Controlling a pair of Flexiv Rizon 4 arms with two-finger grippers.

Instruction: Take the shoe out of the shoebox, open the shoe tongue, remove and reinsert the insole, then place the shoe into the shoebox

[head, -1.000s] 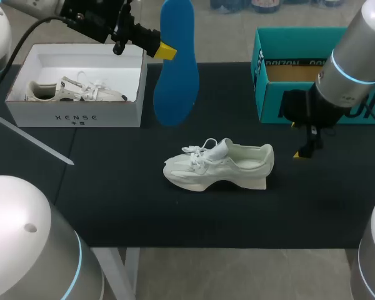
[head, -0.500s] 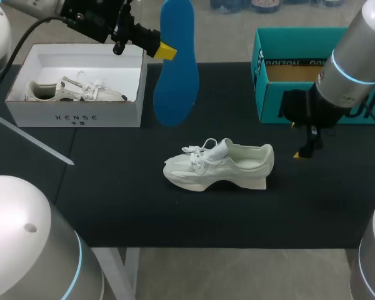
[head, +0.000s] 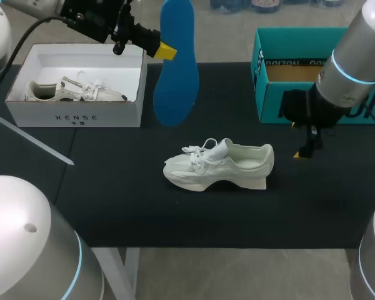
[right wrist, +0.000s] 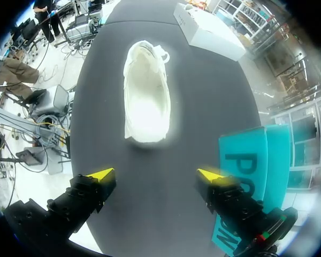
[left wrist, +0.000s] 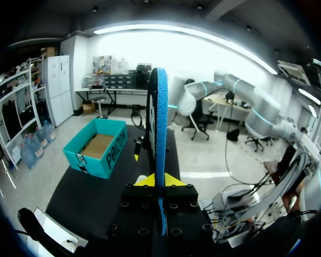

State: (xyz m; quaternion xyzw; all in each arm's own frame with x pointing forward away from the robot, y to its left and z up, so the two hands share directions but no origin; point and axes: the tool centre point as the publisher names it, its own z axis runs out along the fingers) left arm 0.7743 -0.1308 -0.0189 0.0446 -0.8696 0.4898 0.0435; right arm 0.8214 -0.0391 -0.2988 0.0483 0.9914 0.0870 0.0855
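1 flat blue insole (head: 175, 81) in left claw (head: 166, 51), chunky white shoe (head: 220, 166)

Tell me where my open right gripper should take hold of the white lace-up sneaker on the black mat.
Probably the heel of the white lace-up sneaker, approached from behind. It stands upright on its sole, heel end facing the right gripper, whose open fingers sit wider than the shoe and in line with its sides.
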